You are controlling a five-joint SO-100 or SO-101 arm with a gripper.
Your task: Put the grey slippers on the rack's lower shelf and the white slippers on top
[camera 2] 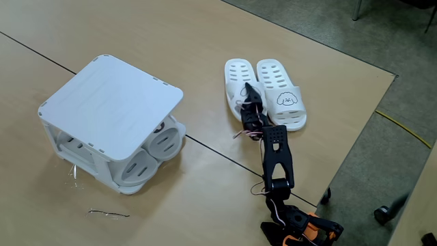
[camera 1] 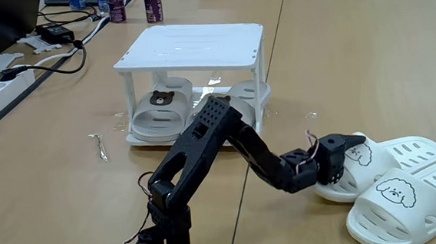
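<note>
On the worktop, the rack sits at nine o'clock with the grey slippers on its lower shelf. At three o'clock, the claw is at the strap of one of the white slippers.

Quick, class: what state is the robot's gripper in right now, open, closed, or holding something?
Gripper: at the strap of the nearer white rubber dog-face slipper; whether it has closed on it cannot be told.

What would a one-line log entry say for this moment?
grey slippers: on lower shelf | white slippers: on table | pincer: at one white slipper, grip unclear
</note>
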